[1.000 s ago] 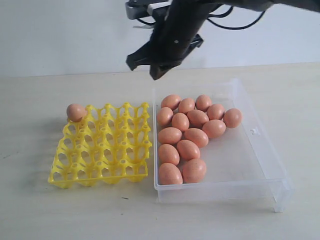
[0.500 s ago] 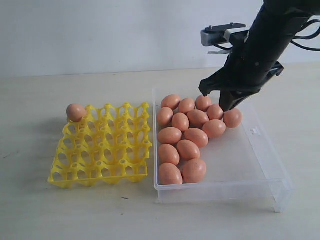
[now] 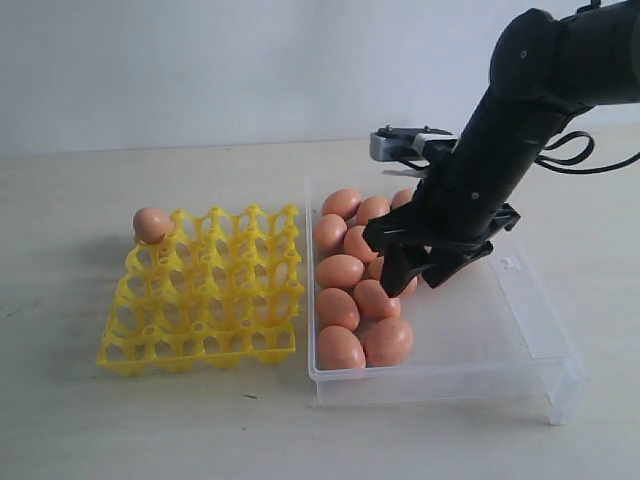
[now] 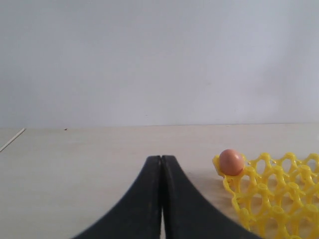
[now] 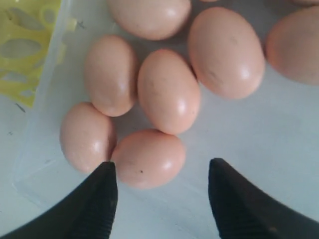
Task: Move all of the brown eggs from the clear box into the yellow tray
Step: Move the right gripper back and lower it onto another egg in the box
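Several brown eggs point(image 3: 340, 271) lie clustered in the left and far parts of the clear box point(image 3: 541, 322). One more brown egg point(image 3: 152, 224) sits in the far left corner cup of the yellow tray point(image 3: 205, 290). My right gripper point(image 3: 416, 278) hangs open low over the box, beside the eggs nearest the front. In the right wrist view its fingertips point(image 5: 107, 172) stand wide apart, with a brown egg point(image 5: 148, 158) just beyond them and nothing gripped. My left gripper point(image 4: 161, 160) is shut and empty, low over the table, with the tray's egg point(image 4: 232, 162) to one side of it.
The front right part of the clear box floor point(image 3: 480, 320) holds no eggs. The tray point(image 5: 22, 45) stands close against the box's left wall. Pale tabletop point(image 3: 60, 400) surrounds both. The left arm does not show in the exterior view.
The right arm swung from above the box's far left corner to the far right eggs, then came down and forward over the eggs near the front. Eggs have not moved.
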You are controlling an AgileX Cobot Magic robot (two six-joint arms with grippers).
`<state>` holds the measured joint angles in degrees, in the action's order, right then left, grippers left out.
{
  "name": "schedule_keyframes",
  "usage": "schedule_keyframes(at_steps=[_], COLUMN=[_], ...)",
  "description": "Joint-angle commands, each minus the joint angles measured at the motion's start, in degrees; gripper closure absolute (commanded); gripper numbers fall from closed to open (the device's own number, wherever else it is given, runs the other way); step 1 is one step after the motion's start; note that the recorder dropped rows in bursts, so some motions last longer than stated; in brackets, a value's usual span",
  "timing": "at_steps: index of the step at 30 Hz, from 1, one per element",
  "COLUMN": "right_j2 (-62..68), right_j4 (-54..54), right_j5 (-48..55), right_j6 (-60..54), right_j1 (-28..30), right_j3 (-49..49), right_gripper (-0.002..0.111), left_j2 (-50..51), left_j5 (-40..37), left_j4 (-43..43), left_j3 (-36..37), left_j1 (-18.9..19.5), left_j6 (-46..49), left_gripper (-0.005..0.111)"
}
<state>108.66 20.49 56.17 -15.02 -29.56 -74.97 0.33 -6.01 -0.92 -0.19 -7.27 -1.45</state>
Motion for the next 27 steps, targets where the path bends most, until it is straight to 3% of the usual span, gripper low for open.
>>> schedule_keyframes(at_steps=[1,6,8,17,27], right_j2=[1.0,2.8,4.0,6.7,8.2], right_j4=[-3.0,-11.5,-11.2,-7.9,-6.1], right_j5=[-5.1,-9.9,-10.7,-15.4,-15.4], right_j6=[-0.7,5.1,5.1,5.1,4.7], right_j1=[-2.7,-4.1,-4.4,-5.1,-5.1], right_j3=[0.2,0.2,0.1,0.1,0.1], right_gripper=[0.054,0.049,0.042,0.042,0.055], left_j2=[-0.3,-0.3,-0.3,-0.3,-0.3], left_j5=[0.1,0.1,0.1,0.1,0.1], left_j4=[0.4,0.4,0.4,0.4,0.4], left_j3=[0.2,0.2,0.2,0.2,0.2], left_j1=[-0.1,-0.1,-0.1,-0.1,-0.1], left_j6=[-0.2,-0.2,-0.2,-0.2,-0.2], left_gripper=[0.107,0.107,0.107,0.107,0.107])
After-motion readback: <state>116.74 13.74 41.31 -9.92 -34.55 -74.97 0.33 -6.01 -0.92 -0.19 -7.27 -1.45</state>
